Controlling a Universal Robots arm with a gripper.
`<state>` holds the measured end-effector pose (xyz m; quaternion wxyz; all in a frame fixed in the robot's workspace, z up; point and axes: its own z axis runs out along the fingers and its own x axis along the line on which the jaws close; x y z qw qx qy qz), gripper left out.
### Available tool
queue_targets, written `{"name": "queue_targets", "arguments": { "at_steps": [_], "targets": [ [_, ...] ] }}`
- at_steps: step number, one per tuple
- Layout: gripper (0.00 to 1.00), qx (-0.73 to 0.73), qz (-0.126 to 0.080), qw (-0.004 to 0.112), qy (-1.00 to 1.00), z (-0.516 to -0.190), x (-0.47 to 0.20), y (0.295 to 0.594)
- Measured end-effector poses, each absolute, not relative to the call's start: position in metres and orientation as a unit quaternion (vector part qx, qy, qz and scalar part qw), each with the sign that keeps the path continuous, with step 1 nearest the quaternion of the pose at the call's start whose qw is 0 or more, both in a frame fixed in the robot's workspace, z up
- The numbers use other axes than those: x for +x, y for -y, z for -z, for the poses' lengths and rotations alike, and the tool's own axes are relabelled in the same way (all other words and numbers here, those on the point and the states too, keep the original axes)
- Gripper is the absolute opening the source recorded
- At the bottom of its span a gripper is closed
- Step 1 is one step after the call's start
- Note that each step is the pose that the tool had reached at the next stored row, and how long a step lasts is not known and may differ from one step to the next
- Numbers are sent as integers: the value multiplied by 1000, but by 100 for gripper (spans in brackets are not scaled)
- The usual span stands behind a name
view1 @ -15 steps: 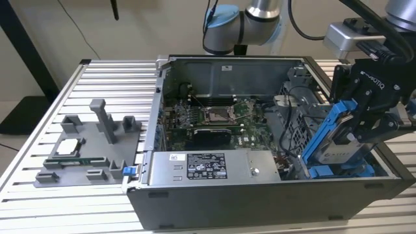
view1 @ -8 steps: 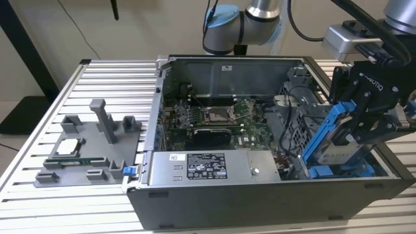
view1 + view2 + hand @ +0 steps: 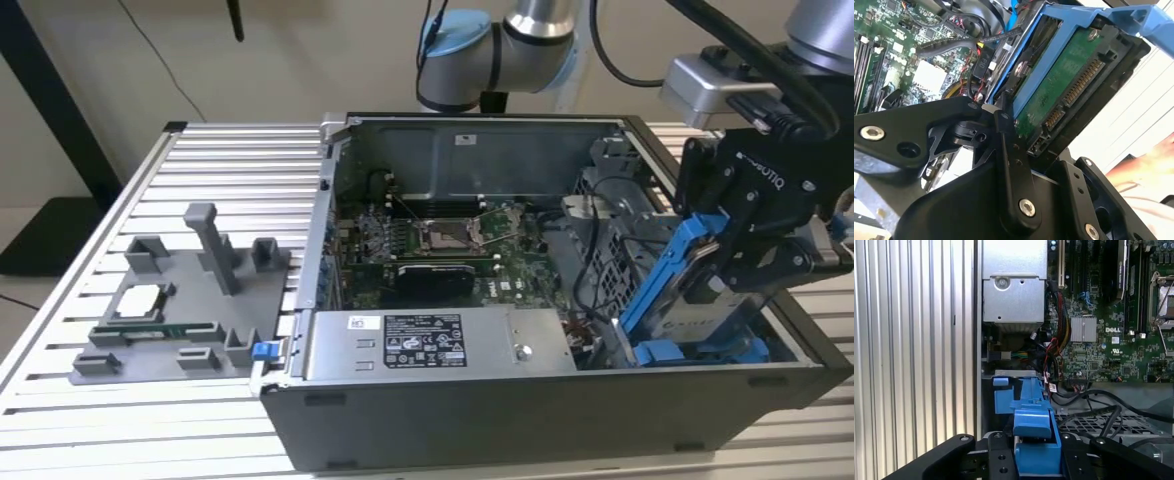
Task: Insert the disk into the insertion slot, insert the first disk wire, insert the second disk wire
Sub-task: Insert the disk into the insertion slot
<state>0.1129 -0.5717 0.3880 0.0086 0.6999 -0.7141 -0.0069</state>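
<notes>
Fingers (image 3: pixel 1006 145) are pinched in tight on the disk (image 3: pixel 697 300), one matte black bar on each side of it, so the gripper (image 3: pixel 731 262) has a solid hold. The disk stands on edge and leans a bit, hanging over the end of the open case (image 3: pixel 534 410) at the exterior view's right. Its face is flat silver-grey metal, and it's wrapped in a glossy bright blue plastic carrier bracket (image 3: pixel 663 275).

In the second wrist view you get the underside: a green circuit board (image 3: pixel 1069 85) with a row of gold connector contacts along one edge, black casing around it and the blue frame running up beside it.

The insertion slot (image 3: pixel 674 352) sits right under the disk, grey sheet metal with chunky blue latch tabs. The disk's lower end is down near those tabs, but I can't tell if it's touching them.

Other stuff in the case:
- a boxy grey power-supply box (image 3: pixel 441 340) with a sticker, along the front wall
- the green motherboard (image 3: pixel 441 240) lying flat further back
- loose black cables (image 3: pixel 1104 415) curling over a perforated grey panel

All of it sits on a ribbed aluminium table (image 3: pixel 134 420), and beside the case there's a grey plastic fixture (image 3: pixel 174 300) with upright posts.
</notes>
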Motion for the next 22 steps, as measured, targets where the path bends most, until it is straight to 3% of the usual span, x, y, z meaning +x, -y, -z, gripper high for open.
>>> {"name": "queue_targets", "arguments": {
  "at_steps": [16,17,22],
  "targets": [
    [100,700,7,9,714,-389,113,572],
    [0,700,7,9,714,-389,113,571],
    [0,700,7,9,714,-389,113,571]
  ]
}}
